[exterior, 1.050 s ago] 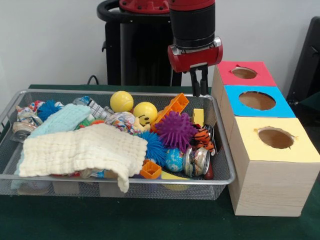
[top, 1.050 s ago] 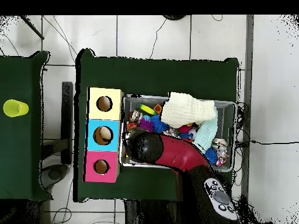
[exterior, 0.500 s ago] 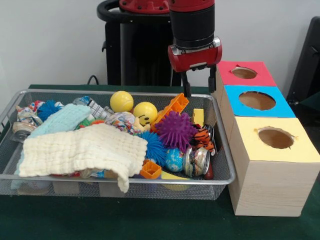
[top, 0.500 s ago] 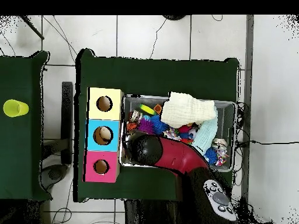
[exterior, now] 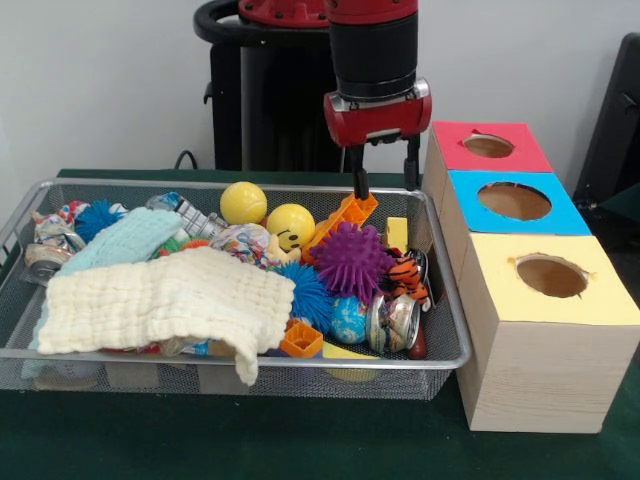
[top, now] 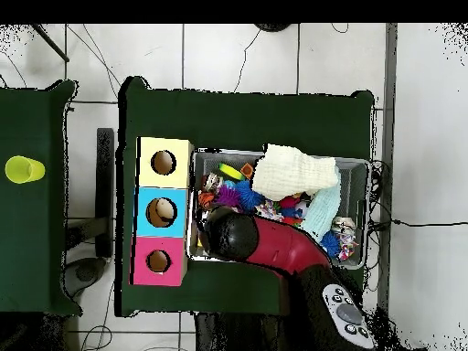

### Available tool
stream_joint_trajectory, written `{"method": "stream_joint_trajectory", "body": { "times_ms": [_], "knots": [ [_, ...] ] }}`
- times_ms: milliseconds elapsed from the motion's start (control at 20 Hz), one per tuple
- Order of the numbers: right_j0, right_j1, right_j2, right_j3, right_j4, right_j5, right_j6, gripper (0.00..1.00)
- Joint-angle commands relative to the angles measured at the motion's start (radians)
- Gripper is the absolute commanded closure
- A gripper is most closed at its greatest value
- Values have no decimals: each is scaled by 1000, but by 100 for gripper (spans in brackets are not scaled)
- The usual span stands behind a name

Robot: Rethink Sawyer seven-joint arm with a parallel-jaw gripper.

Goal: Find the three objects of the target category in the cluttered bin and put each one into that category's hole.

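My gripper [exterior: 385,188] hangs open and empty over the far right part of the wire bin [exterior: 230,372], its left finger over the tip of the orange block [exterior: 345,216] and its right one over the space to the right of it. Below it lie a yellow cube [exterior: 396,233], a purple spiky ball [exterior: 350,260], a striped tiger toy [exterior: 406,276] and a crushed can [exterior: 393,322]. Two yellow balls [exterior: 243,203] [exterior: 291,226] sit left of the orange block. From overhead the arm's black head [top: 228,234] hides the gripper and that bin corner. The box with red [exterior: 488,146], blue [exterior: 514,201] and yellow [exterior: 551,276] holes stands right of the bin.
A cream cloth [exterior: 160,300] and a pale blue cloth [exterior: 125,240] cover the bin's left half. A blue spiky ball [exterior: 95,217] and another can [exterior: 45,255] lie at the far left. A yellow cup [top: 25,169] stands on a separate table overhead.
The gripper's fingers went from shut to open, and it moved slightly left and down toward the orange block. The bin's contents have not moved.
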Motion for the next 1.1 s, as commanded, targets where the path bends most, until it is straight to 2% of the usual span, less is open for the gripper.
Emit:
{"method": "stream_joint_trajectory", "body": {
  "times_ms": [50,450,800,1100],
  "knots": [
    [-59,82,77,-12,-105,-93,39,0],
    [-54,99,118,-45,-171,-73,21,0],
    [-50,94,126,-65,-195,-47,33,0],
    [-36,88,101,-71,-216,-46,60,0]
  ]
}}
